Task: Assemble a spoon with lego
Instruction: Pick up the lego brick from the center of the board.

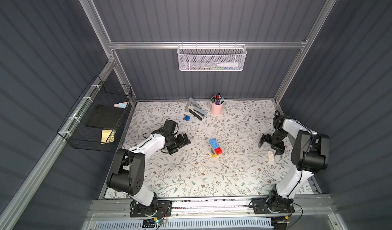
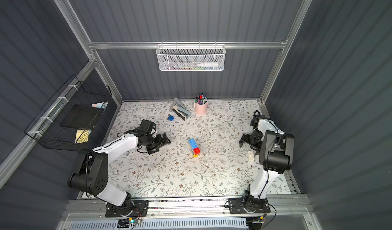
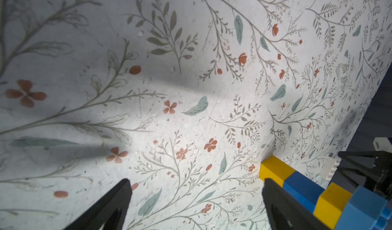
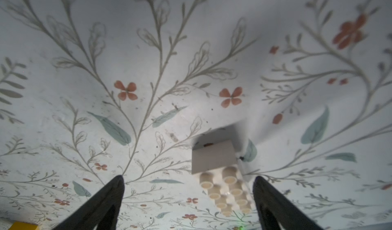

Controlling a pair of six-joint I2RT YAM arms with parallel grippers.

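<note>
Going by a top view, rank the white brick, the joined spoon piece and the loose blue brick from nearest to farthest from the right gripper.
1. white brick: right side, close by the right gripper.
2. spoon: in the middle, well to the gripper's left.
3. blue brick: toward the back, left of middle.

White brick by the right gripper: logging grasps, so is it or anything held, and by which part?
Nothing is held. The white brick lies on the table close by the open right gripper; the left gripper is open, empty.
</note>
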